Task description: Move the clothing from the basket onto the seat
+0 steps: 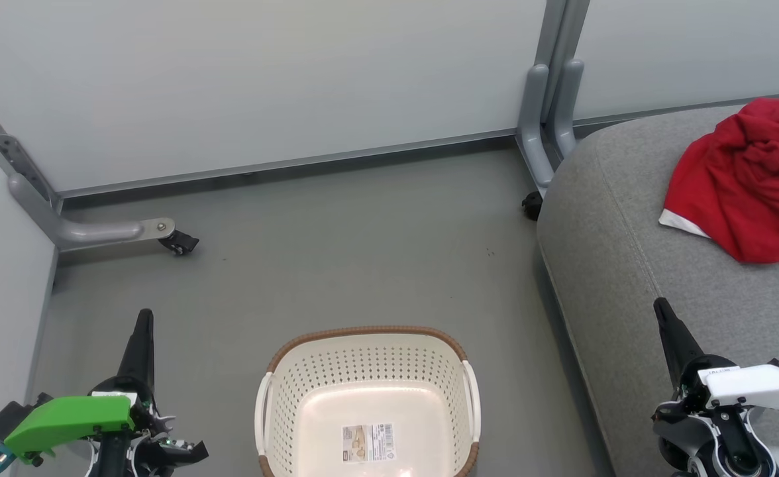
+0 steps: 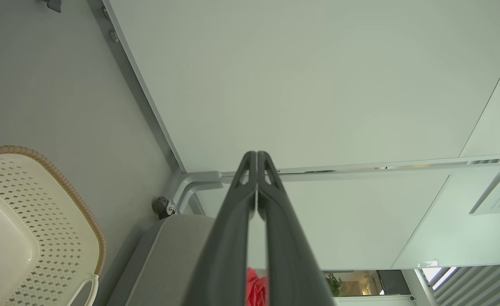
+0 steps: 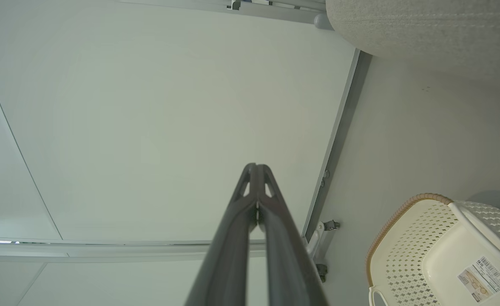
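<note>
Head view gives you the pale partition panels (image 1: 263, 86) across the back and the grey floor (image 1: 336, 245) below them; the seat (image 1: 628, 265) takes up the right side, its rounded corner near the panels' grey foot; the basket (image 1: 363, 331) stands on the floor at the bottom middle, left of the seat and apart from it, its pale bottom in plain sight; the clothing (image 1: 740, 192) lies crumpled on the seat at the far right, a red heap with white trim along its lower edge, cut off by the picture's edge, so you cannot tell whether it is one piece or two; your left gripper (image 1: 143, 324) hangs over the floor left of the basket; your right gripper (image 1: 661, 308) hangs over the seat's near part, below the clothing and apart from it; each wrist view shows you its two fingers pressed together at the tips, so both are closed on themselves; a paper label (image 1: 368, 442) sits on the basket's bottom; a small black caster (image 1: 179, 244) rests on the floor at the left.
</note>
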You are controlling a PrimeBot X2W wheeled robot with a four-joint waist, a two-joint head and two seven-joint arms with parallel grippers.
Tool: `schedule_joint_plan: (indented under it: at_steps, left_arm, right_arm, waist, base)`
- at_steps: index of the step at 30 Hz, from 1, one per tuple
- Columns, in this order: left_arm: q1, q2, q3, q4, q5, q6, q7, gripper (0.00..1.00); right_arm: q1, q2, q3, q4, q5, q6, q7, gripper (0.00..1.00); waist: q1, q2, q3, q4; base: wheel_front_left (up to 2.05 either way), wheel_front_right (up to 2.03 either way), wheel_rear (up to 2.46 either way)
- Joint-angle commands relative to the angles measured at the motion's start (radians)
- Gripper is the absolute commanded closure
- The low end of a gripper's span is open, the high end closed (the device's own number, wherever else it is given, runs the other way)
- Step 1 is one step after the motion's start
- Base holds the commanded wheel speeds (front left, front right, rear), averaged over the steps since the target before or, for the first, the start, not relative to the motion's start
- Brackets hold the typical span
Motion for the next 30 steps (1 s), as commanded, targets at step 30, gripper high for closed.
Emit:
schedule_joint_plan:
  at_steps: [30]
  left_arm:
    - [-0.018,0.006,0.008,-0.003,-0.069,-0.009,0.021,1.00]
  right_arm:
    - [-0.016,0.000,-0.015,0.007,0.061,0.000,0.026,1.00]
  waist:
    - [0.0000,0.0000,-0.003,-0.007]
  base:
    - [0.00,0.00,0.00]
